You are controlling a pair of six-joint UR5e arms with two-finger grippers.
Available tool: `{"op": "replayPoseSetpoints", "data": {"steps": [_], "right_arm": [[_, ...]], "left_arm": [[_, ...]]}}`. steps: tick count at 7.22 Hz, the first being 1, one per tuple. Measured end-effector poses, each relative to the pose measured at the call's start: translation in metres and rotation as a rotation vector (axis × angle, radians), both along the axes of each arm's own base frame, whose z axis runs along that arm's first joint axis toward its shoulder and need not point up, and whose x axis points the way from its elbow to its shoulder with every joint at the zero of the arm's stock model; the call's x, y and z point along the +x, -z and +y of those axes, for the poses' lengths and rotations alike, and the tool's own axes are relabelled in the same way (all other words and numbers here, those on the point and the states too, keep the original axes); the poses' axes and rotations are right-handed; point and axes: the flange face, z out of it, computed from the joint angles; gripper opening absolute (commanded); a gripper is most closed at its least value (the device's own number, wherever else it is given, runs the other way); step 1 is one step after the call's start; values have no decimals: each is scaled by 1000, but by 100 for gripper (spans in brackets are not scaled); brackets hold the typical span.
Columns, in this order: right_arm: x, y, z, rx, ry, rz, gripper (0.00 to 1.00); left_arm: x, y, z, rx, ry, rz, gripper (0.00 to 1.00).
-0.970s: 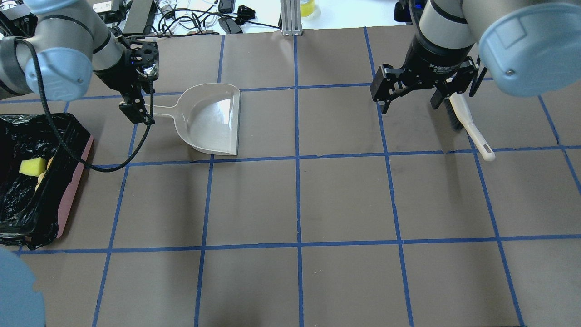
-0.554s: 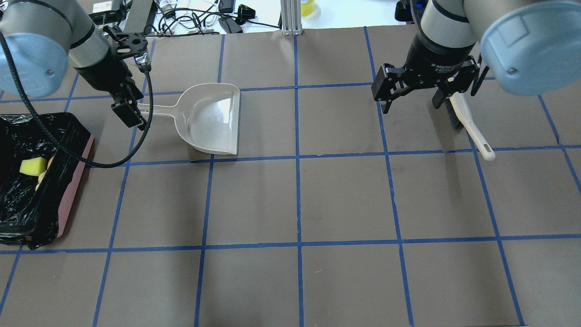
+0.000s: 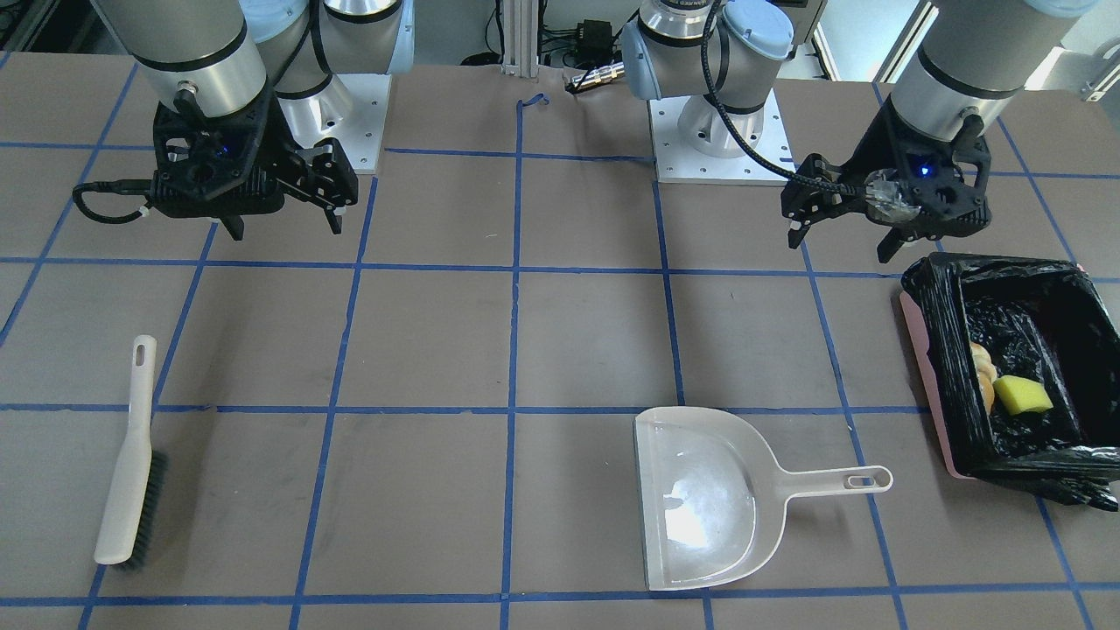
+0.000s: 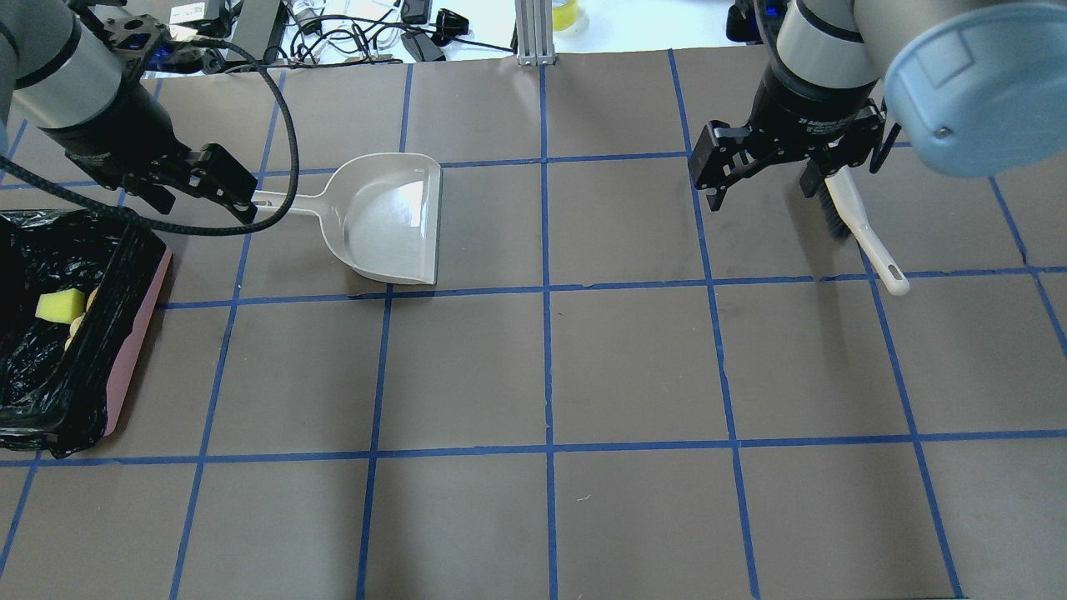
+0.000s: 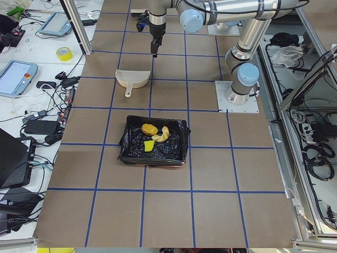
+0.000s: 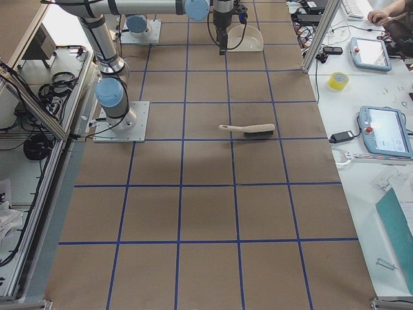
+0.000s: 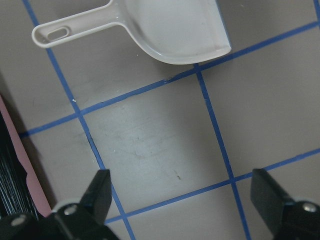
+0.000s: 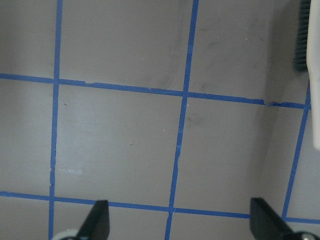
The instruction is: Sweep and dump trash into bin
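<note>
The bin (image 3: 926, 350) is a pink container lined with a black bag, at the table's end on my left; it also shows in the overhead view (image 4: 137, 333). The trash lies inside it: the yellow wedge (image 3: 1022, 395), the cream crescent (image 3: 982, 367) and, in the exterior left view, the orange lump (image 5: 149, 128). My left gripper (image 3: 842, 245) hangs open and empty above the table between the bin and the dustpan handle, touching neither. My right gripper (image 3: 285, 229) is open and empty above the table, apart from the brush.
The pale grey dustpan (image 4: 392, 221) lies flat on the table, its handle pointing toward the bin. The white brush (image 4: 859, 225) lies flat on my right side, partly under the right gripper in the overhead view. Cables and devices lie beyond the far edge.
My left arm has drawn back toward the left and its wrist has turned, so the open gripper now stands off the dustpan handle. The right gripper has shifted only slightly.
</note>
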Motion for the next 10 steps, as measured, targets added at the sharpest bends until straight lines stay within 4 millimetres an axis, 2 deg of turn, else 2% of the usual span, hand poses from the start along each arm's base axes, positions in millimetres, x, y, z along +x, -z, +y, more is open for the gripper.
{"op": "replayPoseSetpoints", "data": {"steps": [2,3,5,6,10], "right_arm": [[0,0,0,2,-2,-1,100],[0,1,0,3,-2,-1,100],[0,1,-1,0,-2,-1,100],[0,0,-1,-2,-2,-1,100],[0,0,-2,-5,-2,-1,100]], "left_arm": [[-2,-9,7,-9,-193,-2,100],[-9,-11,9,-15,-218,-1,100],[-47,-12,13,-21,-184,-1,100],[-59,-13,16,-23,-165,0,100],[-66,-14,19,-24,-134,3,100]]}}
